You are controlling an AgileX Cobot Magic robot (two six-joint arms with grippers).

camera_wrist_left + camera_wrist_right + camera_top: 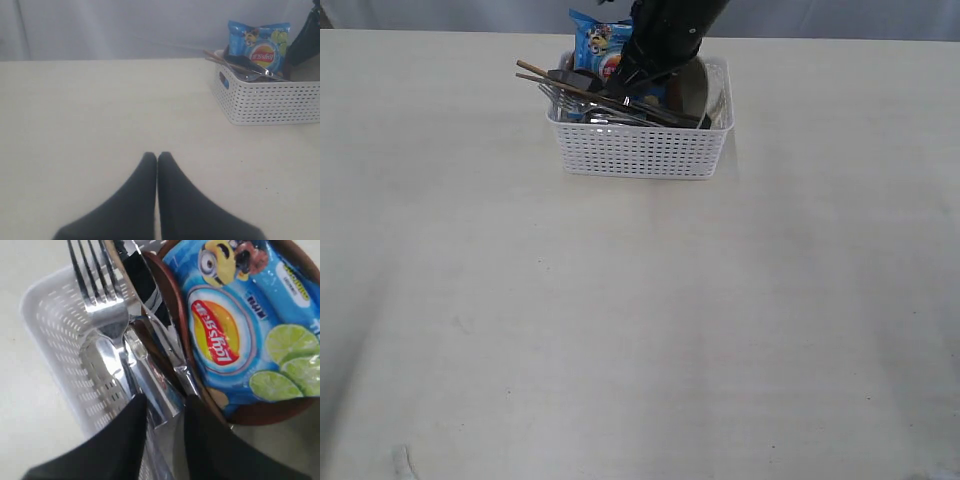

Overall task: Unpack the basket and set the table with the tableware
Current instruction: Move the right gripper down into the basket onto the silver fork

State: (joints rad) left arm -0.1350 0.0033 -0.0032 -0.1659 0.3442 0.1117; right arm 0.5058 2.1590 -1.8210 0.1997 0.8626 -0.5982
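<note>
Left gripper (157,157): fingers pressed together, holding nothing, raised over bare table (640,330), well apart from the basket (640,155). Reads as standby, clear of the other arm's path.

Near and middle table: no tableware laid out, so I judge unpacking is at step one.

Basket sits at the table's back edge, about mid-width, upright and loaded. Chopsticks (590,92) lie across the top, ends poking past the left rim. Easy pick later, but they could get dragged if something under them is lifted.

Right gripper (165,415) is coming down just above the basket's contents, at the cutlery end. Jaws part-open, above a steel handle. Looks like the knife's, could be the fork's; the wrist view is too tight to be sure. I'd call it lining up, not gripped.

Fork (112,320) and knife (150,295) lie side by side, touching, along the basket wall, tines and blade pointing away from the fingers. So the handles are what the gripper can reach.

Beyond them: bag (235,325) resting against the brown plate (270,414). The bag isn't tableware, so leave it.

Risk: the handles are slick and bunched. Closing on them may catch both or let one slip.
</note>
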